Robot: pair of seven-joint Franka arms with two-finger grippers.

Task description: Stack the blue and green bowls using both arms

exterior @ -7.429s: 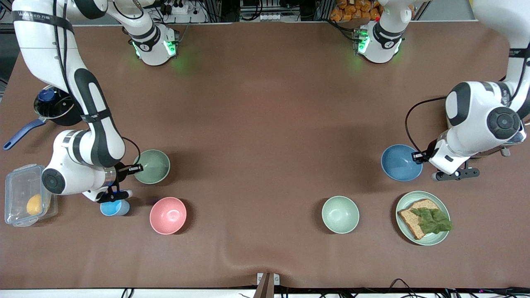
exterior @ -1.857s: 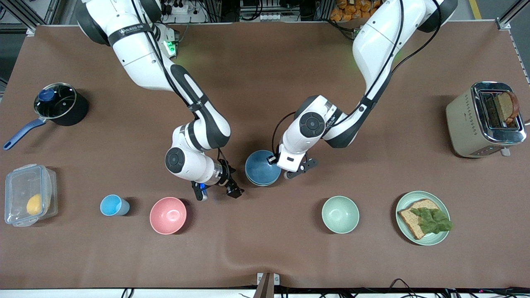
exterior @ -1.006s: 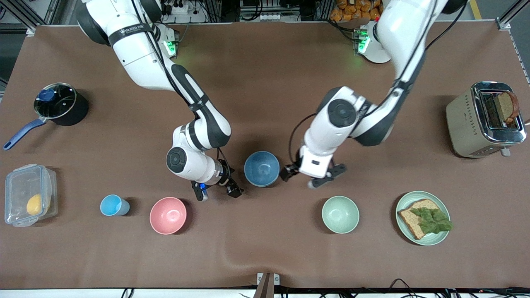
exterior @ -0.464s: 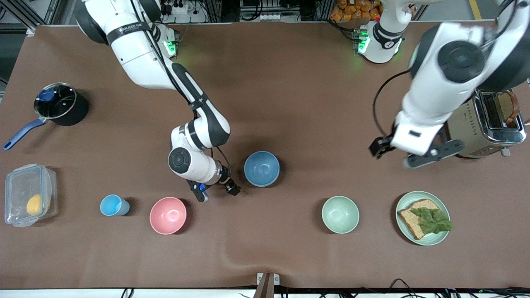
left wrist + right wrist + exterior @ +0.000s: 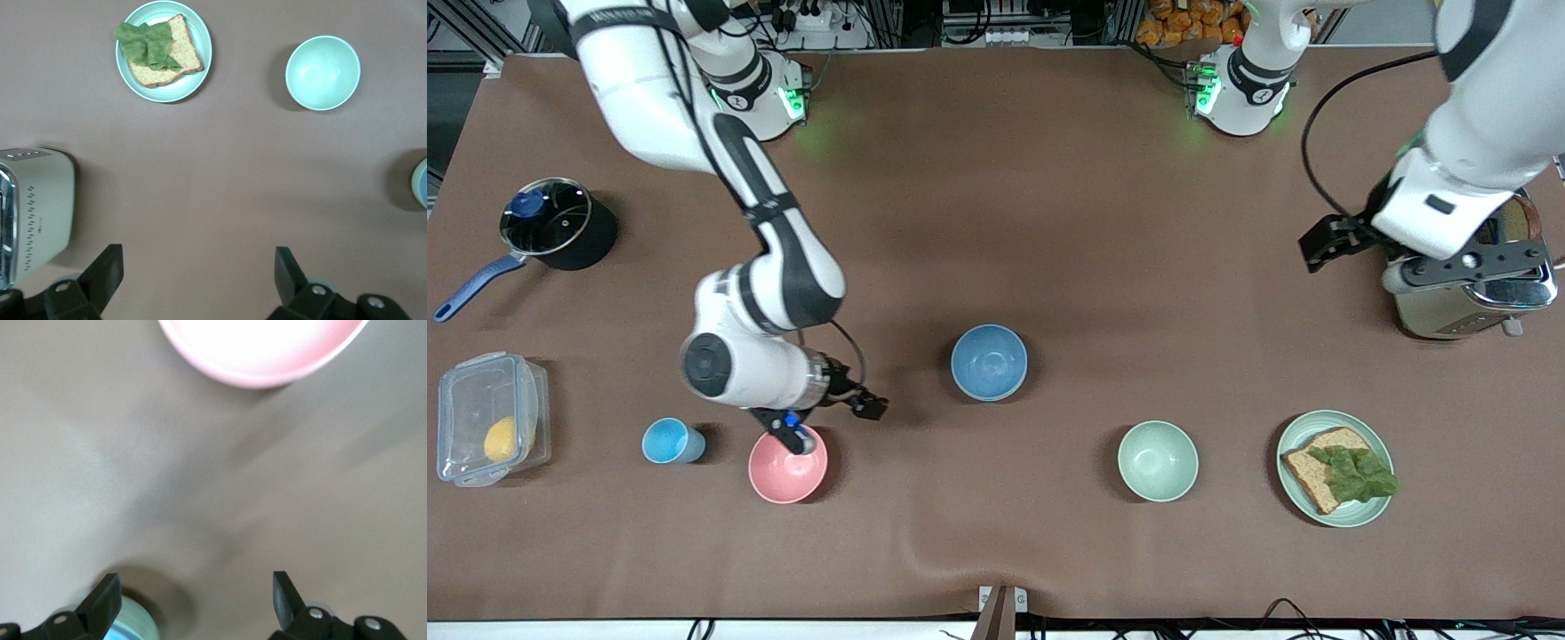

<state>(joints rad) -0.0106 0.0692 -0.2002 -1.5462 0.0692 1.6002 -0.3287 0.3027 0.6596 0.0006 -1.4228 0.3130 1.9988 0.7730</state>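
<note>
1. The blue bowl [image 5: 989,362] sits upright near the middle of the table [image 5: 1049,222]; only blue shows from above, but the wrist views show the green bowl under it; no gripper touches it.
2. The right gripper [image 5: 834,421] hangs well above the cloth between the blue bowl and the pink bowl [image 5: 787,464]; its fingers [image 5: 103,603] are spread wide with nothing between them.
3. The left gripper [image 5: 1387,262] is up in the air beside the toaster [image 5: 1476,302] at the left arm's end of the table; its fingers [image 5: 107,273] stand wide apart and empty.
4. A pale mint bowl [image 5: 1158,460] sits nearer the front camera than the blue bowl; beside it, toward the left arm's end, is a plate [image 5: 1334,516] with bread and a lettuce leaf.
5. Toward the right arm's end sit a small light-blue cup [image 5: 669,441], a clear lidded box [image 5: 480,418] with something yellow inside, and a dark saucepan [image 5: 556,222] with a blue handle.
</note>
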